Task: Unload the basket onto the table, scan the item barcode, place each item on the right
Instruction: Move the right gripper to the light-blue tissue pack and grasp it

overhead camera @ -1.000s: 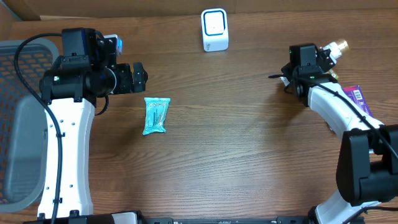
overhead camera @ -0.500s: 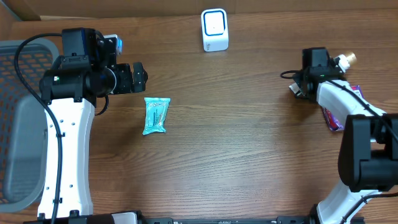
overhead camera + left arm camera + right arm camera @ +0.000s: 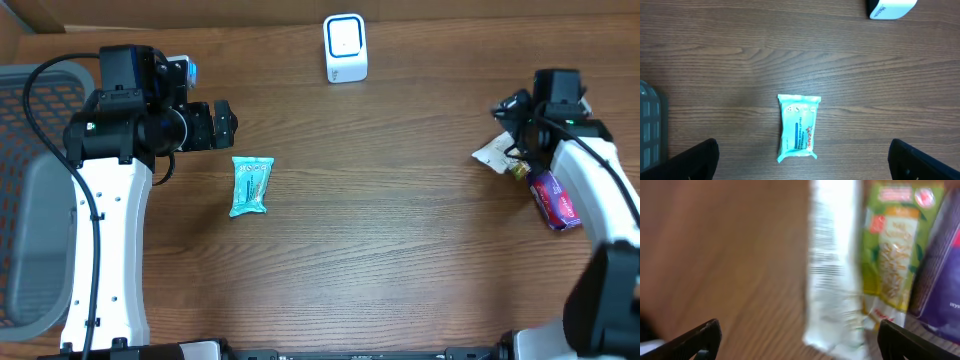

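A teal wipes packet (image 3: 250,185) lies flat on the wooden table, in the left wrist view (image 3: 799,129) between and just ahead of my left gripper's (image 3: 805,167) open fingers (image 3: 695,160), untouched. Overhead, the left gripper (image 3: 226,122) hovers just up-left of it. The white barcode scanner (image 3: 345,47) stands at the back centre. My right gripper (image 3: 520,135) is open over a white packet (image 3: 492,153) at the right. In the blurred right wrist view that white packet (image 3: 832,265) lies next to a green-yellow packet (image 3: 890,255), loose between the open fingers (image 3: 697,340) of the right gripper (image 3: 800,342).
A purple packet (image 3: 556,199) lies right of the white one, also seen in the right wrist view (image 3: 942,255). A grey mesh basket (image 3: 30,200) sits at the left table edge. The scanner's corner (image 3: 890,7) shows at the top of the left wrist view.
The right arm swung rightward and toward the front, and its gripper went from shut to open, leaving the packet on the table beside the purple one. The left arm has not moved.
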